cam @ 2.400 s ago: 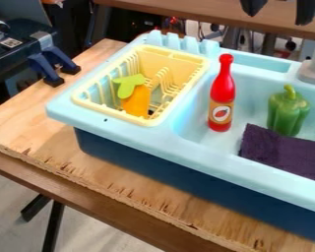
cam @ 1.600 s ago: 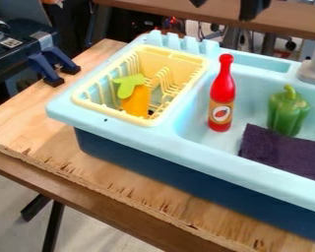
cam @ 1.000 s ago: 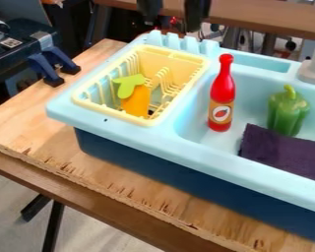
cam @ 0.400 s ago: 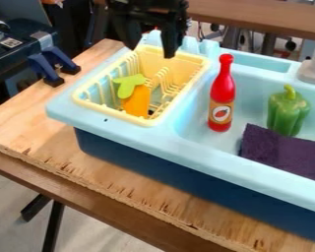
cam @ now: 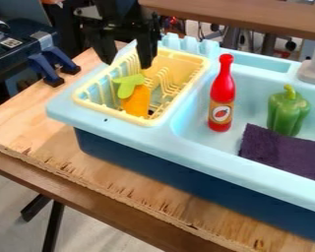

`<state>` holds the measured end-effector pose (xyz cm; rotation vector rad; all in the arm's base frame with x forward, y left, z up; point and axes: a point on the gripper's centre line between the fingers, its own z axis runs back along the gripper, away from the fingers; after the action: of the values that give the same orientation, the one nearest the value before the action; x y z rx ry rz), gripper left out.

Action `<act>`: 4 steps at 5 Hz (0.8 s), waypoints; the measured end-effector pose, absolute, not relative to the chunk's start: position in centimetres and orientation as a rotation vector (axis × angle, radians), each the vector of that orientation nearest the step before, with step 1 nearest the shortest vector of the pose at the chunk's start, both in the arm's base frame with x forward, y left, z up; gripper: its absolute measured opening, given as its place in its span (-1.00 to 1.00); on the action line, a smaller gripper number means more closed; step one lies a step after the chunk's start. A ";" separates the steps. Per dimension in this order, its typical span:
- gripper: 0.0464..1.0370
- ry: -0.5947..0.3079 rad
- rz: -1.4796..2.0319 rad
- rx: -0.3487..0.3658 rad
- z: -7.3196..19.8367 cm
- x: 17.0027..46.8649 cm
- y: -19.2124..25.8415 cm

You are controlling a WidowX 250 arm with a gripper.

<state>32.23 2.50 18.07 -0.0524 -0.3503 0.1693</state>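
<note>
Plywood (cam: 28,123) carries a toy sink (cam: 186,142), with a toy carrot (cam: 138,101) in the yellow dish rack (cam: 176,63) at its left. Above the rack's far-left side, the gripper (cam: 127,65) gapes wide, empty; lowered off-centre, one finger could snag rim or tines.

No text readable; label (cam: 220,112) with red picture on red bottle (cam: 222,91); patterned sticker (cam: 11,43) on black case (cam: 8,60).

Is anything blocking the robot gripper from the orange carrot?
Nothing visible does: the gripper hangs open, higher than the carrot, which looks uncovered. The yellow rack has sides around it, but its top is open.
</note>
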 end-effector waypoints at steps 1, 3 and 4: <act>0.95 -0.333 0.255 -0.031 17.1 32.6 3.2; 0.95 -0.269 0.329 -0.017 13.1 33.1 3.4; 0.95 -0.217 0.348 -0.047 11.2 33.3 3.1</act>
<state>33.30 3.08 11.19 -0.0470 -0.2165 0.3476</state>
